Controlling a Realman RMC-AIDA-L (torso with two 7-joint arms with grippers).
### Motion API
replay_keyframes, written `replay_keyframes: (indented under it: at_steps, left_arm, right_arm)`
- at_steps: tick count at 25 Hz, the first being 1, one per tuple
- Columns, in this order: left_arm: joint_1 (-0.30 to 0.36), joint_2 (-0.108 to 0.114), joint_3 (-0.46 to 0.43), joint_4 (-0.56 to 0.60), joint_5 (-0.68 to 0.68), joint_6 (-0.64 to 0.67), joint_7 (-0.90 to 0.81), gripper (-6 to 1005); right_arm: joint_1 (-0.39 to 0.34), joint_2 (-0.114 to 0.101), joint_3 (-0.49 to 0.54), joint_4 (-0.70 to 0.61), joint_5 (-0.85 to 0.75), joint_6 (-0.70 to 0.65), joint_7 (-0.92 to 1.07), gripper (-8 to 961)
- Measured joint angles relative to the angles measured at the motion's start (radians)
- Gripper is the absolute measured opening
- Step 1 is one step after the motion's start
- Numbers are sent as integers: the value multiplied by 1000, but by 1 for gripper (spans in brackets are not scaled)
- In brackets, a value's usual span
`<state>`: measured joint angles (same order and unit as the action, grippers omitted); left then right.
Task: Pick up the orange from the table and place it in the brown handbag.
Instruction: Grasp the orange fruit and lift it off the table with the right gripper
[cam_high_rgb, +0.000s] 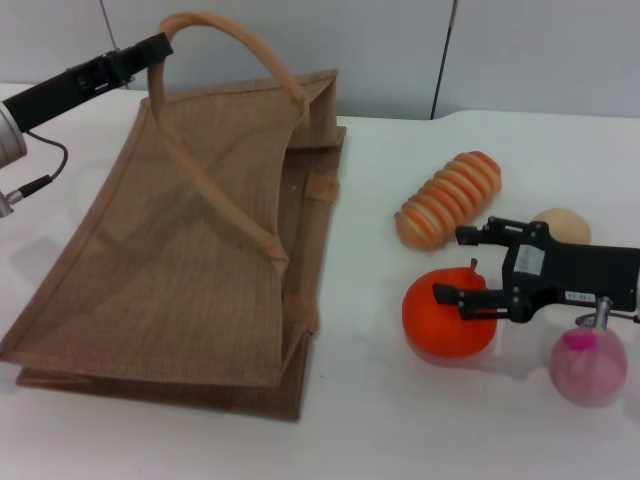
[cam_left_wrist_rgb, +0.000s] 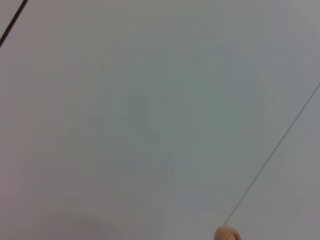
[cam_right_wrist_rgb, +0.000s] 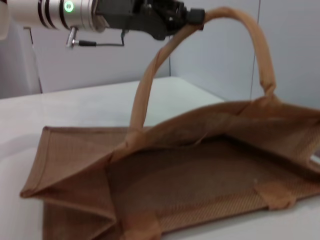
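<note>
The orange (cam_high_rgb: 448, 322) sits on the white table (cam_high_rgb: 400, 420) at the right, its stem up. My right gripper (cam_high_rgb: 450, 264) is open and hangs right over the orange's far side; one finger crosses the fruit's top and the other lies just beyond it. The brown handbag (cam_high_rgb: 190, 270) lies on the left, its mouth held open toward the orange. My left gripper (cam_high_rgb: 160, 45) is shut on one rolled handle (cam_high_rgb: 230, 35) and lifts it. The right wrist view shows the bag's open mouth (cam_right_wrist_rgb: 200, 175) and the left gripper (cam_right_wrist_rgb: 185, 15) on the handle. The left wrist view shows only a handle tip (cam_left_wrist_rgb: 227, 233).
A ribbed orange-and-cream loaf (cam_high_rgb: 450, 200) lies beyond the orange. A pale beige round fruit (cam_high_rgb: 562, 225) sits behind my right gripper. A pink round object (cam_high_rgb: 588, 365) stands near the right wrist. A grey wall (cam_high_rgb: 400, 50) backs the table.
</note>
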<state>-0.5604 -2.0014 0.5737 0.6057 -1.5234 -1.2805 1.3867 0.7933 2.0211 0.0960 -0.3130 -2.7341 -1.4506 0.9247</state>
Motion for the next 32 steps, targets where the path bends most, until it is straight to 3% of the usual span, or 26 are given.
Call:
replay_keyframes:
  at_steps: [9, 15, 20, 25, 32]
  left_arm:
    - [-1, 0, 0, -1, -2, 0, -4, 124]
    - [0, 1, 0, -1, -3, 2, -6, 124]
    - [1, 1, 0, -1, -3, 3, -8, 124]
    - [3, 1, 0, -1, -3, 5, -9, 124]
    - [4, 0, 0, -1, -3, 6, -9, 124]
  right_arm:
    - [5, 0, -112, -16, -1, 22, 84, 879]
    - [6, 2, -119, -17, 4, 19, 87, 879]
    - [7, 2, -120, -17, 2, 18, 87, 820]
    - [7, 2, -120, -17, 1, 16, 86, 601]
    - [8, 2, -122, -17, 0, 14, 87, 464]
